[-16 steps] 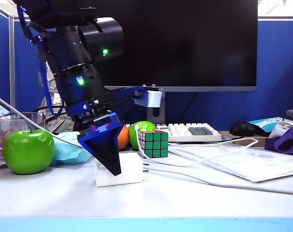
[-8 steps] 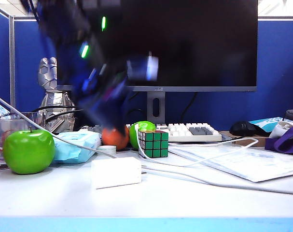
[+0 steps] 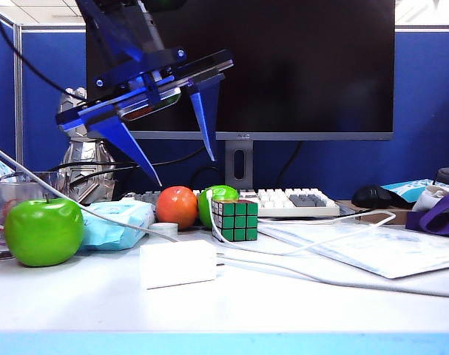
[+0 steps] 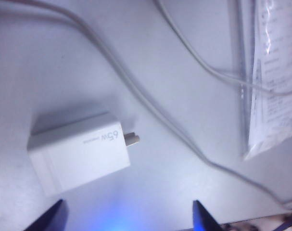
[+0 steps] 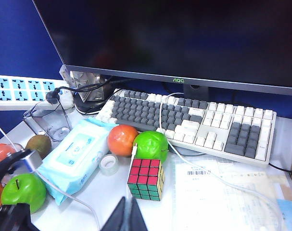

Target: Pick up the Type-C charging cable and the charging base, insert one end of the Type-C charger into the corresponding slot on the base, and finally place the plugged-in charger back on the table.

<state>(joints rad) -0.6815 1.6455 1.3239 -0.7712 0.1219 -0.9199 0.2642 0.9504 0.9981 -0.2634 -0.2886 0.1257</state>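
nearest the camera, the base (image 3: 177,263) lies on its side on the table (image 3: 298,310), free of any grip, its two prongs pointing toward the cube (image 3: 234,219). the left wrist view shows it from above, with printed lettering on its upper face and bare table around it (image 4: 78,153). the cable (image 3: 305,275) runs over the table just beside the prong end. whether a plug sits in the slot cannot be told, since the port face is not shown in any view.

above the base, well clear of it, the left gripper (image 3: 183,170) hangs with its blue fingers spread wide and nothing between them; in its own view only the two fingertips show at the edge, far apart (image 4: 129,219). the right gripper (image 5: 128,216) is at the near edge of its view, fingers pressed together, holding nothing, looking out over the cube and the keyboard (image 5: 194,120).

further back sit the green apple (image 3: 44,231), the wipes pack (image 3: 113,224), an orange fruit (image 3: 177,207) and the monitor (image 3: 283,66).

as a judgement: the base is resting on the table and neither hand holds the cable. if the plug is already in, the task is at its end, with the left arm clear; if not, both pick-ups and the insertion are left. the pictures do not settle which.
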